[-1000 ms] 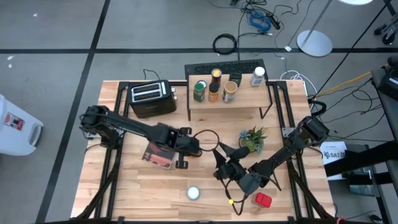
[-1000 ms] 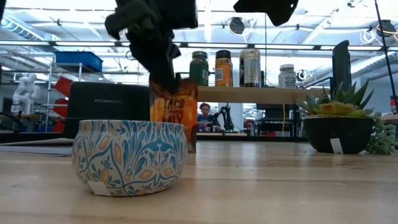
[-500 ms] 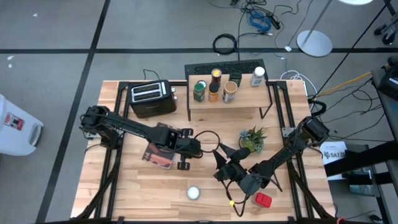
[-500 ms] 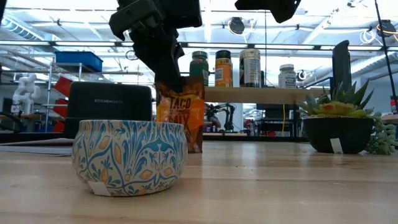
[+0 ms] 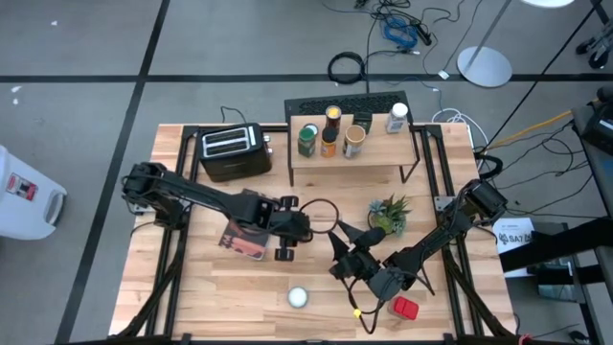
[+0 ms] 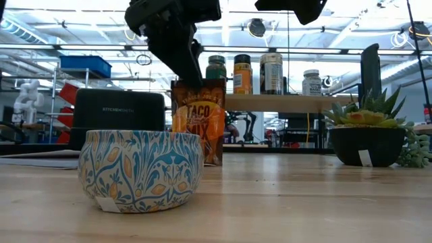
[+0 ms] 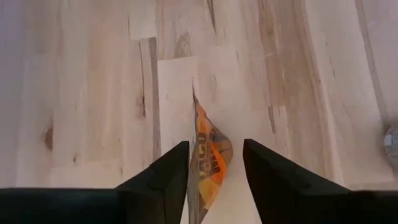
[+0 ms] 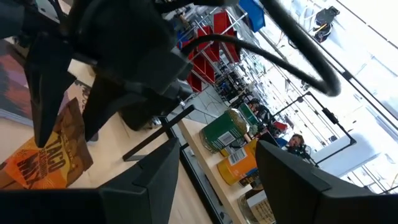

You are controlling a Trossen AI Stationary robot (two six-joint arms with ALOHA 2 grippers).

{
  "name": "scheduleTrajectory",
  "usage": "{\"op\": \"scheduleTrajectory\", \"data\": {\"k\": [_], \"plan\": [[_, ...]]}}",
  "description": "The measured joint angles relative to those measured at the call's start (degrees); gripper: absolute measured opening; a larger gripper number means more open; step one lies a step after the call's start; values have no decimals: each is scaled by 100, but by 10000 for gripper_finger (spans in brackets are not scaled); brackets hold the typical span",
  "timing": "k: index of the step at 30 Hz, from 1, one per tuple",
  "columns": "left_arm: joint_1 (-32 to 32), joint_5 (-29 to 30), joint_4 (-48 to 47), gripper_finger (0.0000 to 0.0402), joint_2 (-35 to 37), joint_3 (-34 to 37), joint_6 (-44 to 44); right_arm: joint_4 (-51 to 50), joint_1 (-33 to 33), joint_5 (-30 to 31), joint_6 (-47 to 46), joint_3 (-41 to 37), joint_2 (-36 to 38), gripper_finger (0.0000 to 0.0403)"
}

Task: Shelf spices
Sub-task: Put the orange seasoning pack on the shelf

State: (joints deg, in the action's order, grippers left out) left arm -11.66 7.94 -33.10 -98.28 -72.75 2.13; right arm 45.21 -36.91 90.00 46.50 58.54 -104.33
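An orange taco-mix packet [image 6: 198, 121] stands upright on its bottom edge on the table, behind a patterned tin. My left gripper [image 7: 215, 162] hangs right above it, pointing down, open, one finger on either side of the packet's top edge [image 7: 208, 146]. In the high view the left gripper [image 5: 299, 226] hides the packet. The shelf [image 5: 383, 146] at the far side carries a green-lidded jar [image 5: 306, 141], an orange jar [image 5: 330, 139], a tan-lidded jar [image 5: 354, 141] and a white jar [image 5: 397, 118]. My right gripper [image 5: 351, 236] waits open near the plant, nothing between its fingers. My left gripper is opening to let go of the packet's top edge [image 7: 200, 134], the packet standing free between the spread fingers. A gap shows beside one finger [image 7: 267, 171]. Whether the other finger [image 7: 171, 171] touches the edge, I cannot tell.
A blue patterned tin with a white lid [image 5: 298, 297] sits near the front edge, a red object [image 5: 406, 308] to its right. A potted plant [image 5: 388, 213], a reddish book [image 5: 247, 238] and a black toaster [image 5: 233, 150] also stand on the table.
My left gripper has carried the packet a little toward the table's right edge and has risen slightly. The packet, which leaned with its top overlapped by the fingers, now stands straight with the fingers ending at its top edge.
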Motion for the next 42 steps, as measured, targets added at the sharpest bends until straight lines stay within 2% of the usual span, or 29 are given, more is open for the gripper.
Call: {"op": "scheduleTrajectory", "data": {"k": [6,16,24,28,34,42], "plan": [[4,36,26,177,205,-1,11,0,-52,0,0,0,0,199],[39,481,35,179,677,284,59,35,-146,2,59,-4,0,199],[39,430,1646,179,1493,1528,263,45,-187,-2,63,-4,0,199],[22,210,2394,179,1681,2073,358,44,-183,0,87,-4,0,199],[-140,736,2559,179,1626,2288,201,44,-185,0,85,-4,92,199],[-162,728,3119,179,1622,2652,258,41,-278,0,76,-4,227,199]]}}
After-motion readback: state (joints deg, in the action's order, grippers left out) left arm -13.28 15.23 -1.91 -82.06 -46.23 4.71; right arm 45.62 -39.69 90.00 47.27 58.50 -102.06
